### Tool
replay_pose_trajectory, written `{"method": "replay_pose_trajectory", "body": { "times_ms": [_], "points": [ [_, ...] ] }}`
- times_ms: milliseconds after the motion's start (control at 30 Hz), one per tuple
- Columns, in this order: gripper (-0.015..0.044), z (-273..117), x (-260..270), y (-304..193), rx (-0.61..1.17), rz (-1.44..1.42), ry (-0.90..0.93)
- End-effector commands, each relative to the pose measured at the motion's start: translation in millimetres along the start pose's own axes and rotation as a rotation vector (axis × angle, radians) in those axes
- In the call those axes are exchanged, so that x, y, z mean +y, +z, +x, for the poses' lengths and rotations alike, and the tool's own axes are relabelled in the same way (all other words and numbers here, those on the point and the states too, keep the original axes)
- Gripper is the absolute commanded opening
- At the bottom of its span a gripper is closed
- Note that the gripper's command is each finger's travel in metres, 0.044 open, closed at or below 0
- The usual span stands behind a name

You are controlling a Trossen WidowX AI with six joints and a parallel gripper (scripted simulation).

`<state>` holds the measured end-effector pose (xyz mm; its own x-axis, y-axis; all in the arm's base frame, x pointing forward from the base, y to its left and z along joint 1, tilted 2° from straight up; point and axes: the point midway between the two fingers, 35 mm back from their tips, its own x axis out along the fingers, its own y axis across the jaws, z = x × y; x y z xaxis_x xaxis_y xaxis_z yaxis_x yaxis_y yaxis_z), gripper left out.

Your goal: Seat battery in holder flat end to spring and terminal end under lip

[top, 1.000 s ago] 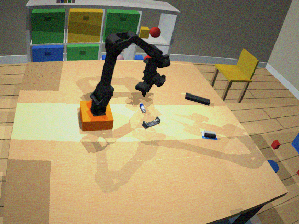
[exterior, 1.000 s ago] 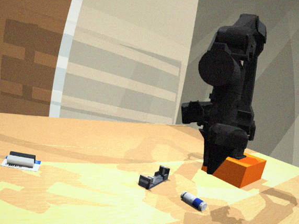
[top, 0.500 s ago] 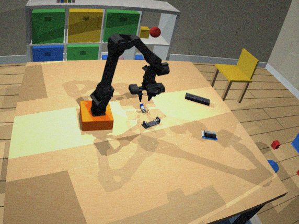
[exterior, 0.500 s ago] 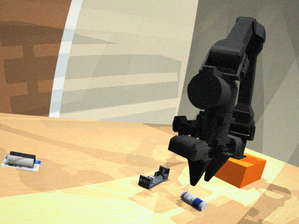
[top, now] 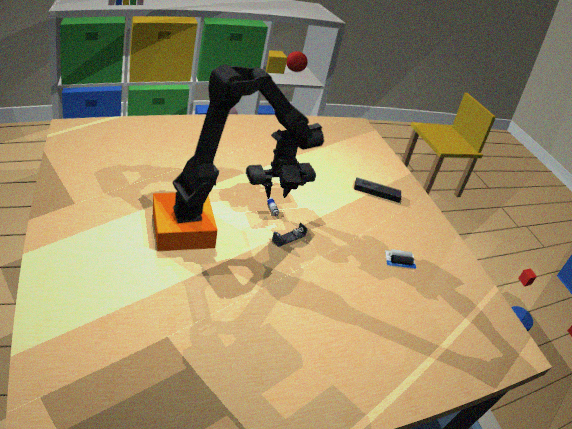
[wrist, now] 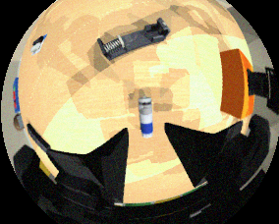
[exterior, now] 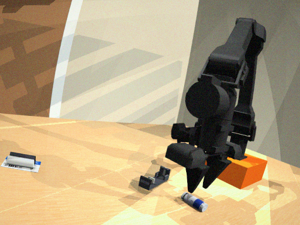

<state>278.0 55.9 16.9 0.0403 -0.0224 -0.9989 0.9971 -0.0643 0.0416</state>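
A small battery [top: 273, 206] [exterior: 194, 201] [wrist: 145, 117] with a white and blue wrap lies on its side on the table. My gripper [top: 278, 191] [exterior: 200, 187] [wrist: 146, 129] is open and empty. It hangs a little above the battery with a finger on each side. The dark battery holder [top: 290, 235] [exterior: 154, 179] [wrist: 133, 38] stands empty on the table a short way past the battery, apart from it.
The arm's orange base [top: 183, 223] [exterior: 242, 170] stands close by. A flat black bar [top: 377, 189] lies to the right. A small black and white block on a blue card [top: 401, 258] [exterior: 21, 161] lies farther off. A shelf and a yellow chair [top: 452, 138] stand beyond the table.
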Motion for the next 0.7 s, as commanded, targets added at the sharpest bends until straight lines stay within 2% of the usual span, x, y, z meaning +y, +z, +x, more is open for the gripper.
{"method": "replay_pose_trajectory", "body": {
  "times_ms": [0, 667],
  "points": [
    [0.0222, 9, -3, 1, -0.005, 0.005, -0.010],
    [0.0222, 38, -5, 2, -0.005, 0.005, -0.010]
  ]
}}
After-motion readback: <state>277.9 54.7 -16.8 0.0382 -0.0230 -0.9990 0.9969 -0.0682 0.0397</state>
